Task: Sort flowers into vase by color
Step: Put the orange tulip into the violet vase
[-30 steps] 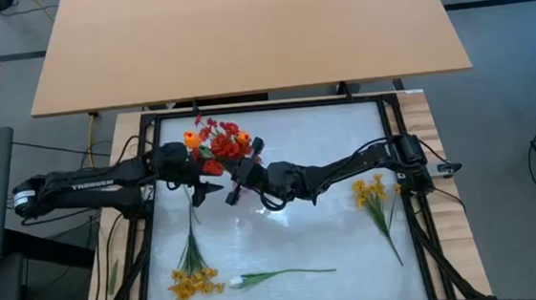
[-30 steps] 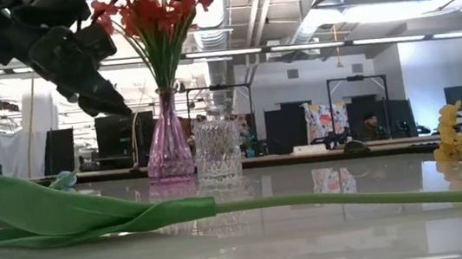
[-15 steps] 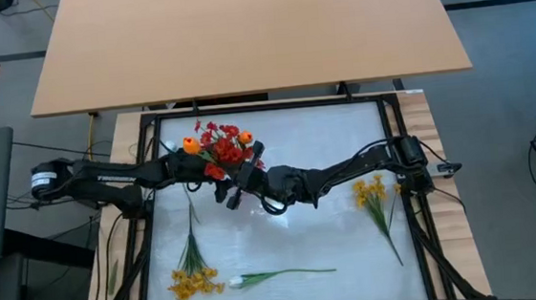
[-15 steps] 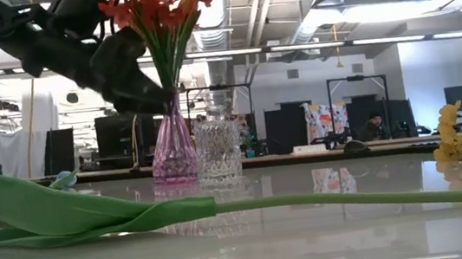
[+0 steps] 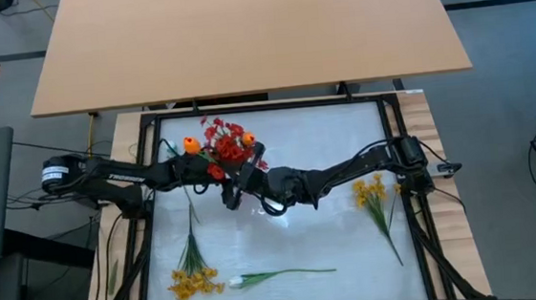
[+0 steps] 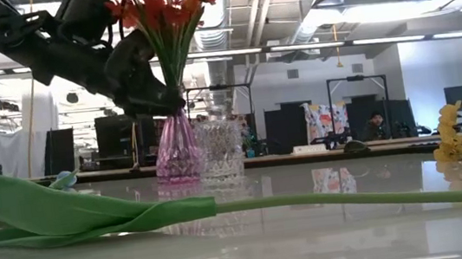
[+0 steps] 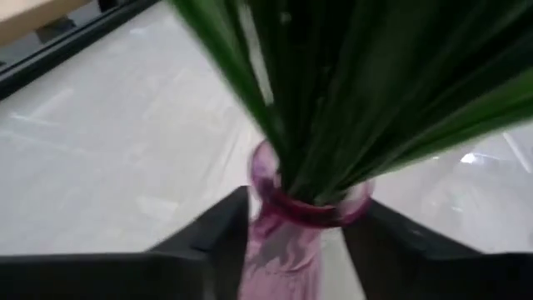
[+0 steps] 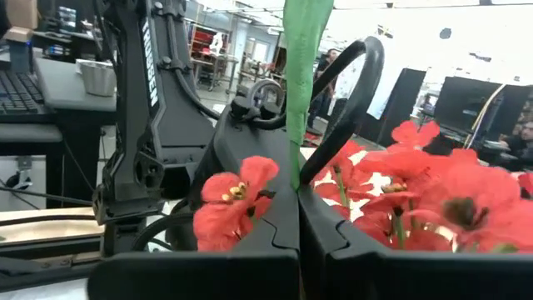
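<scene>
**Arm and gripper posture, both arms reaching to the table's rear left**

Left dark six-joint arm extends level from the left edge; its two-finger left gripper (image 7: pixel 296 237) straddles the narrow neck of a pink glass vase (image 7: pixel 287 229), fingers either side. Right dark arm stretches across from the right edge; right gripper (image 8: pixel 298 218) is pinched closed on a green stem (image 8: pixel 301 50).

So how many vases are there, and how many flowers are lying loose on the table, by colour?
Vases: 2, a pink vase with red and orange flowers in it, and a clear vase
Yellow bunches lying loose: 2, one on the left arm's side, one on the right arm's side
White tulips lying loose: 2
Total: 6
</scene>
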`<action>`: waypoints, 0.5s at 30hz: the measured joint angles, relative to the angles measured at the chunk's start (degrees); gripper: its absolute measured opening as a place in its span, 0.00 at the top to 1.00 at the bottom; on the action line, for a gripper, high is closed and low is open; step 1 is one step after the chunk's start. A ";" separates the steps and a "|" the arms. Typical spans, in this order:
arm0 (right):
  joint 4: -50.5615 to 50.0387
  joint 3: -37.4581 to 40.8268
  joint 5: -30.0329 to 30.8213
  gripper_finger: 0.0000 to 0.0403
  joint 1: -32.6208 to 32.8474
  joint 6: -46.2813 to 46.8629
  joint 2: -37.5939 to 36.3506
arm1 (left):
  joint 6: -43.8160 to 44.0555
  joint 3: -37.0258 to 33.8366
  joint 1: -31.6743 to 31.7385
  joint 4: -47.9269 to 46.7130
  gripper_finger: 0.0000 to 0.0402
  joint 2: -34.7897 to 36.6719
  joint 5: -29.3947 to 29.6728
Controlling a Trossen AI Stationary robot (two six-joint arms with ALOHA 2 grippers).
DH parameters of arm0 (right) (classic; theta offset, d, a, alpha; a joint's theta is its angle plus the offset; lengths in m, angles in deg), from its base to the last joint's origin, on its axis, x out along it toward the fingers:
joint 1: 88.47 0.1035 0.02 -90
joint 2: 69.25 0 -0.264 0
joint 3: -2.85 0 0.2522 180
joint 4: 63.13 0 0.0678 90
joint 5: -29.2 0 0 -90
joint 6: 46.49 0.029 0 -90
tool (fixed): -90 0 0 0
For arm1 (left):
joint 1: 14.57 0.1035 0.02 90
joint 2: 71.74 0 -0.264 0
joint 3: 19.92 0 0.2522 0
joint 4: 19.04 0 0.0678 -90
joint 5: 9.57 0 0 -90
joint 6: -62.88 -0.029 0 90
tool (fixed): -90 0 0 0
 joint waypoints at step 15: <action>3.18 3.14 2.66 0.96 -0.07 4.51 0.04 | -1.28 0.07 0.00 -12.42 0.80 5.47 4.36</action>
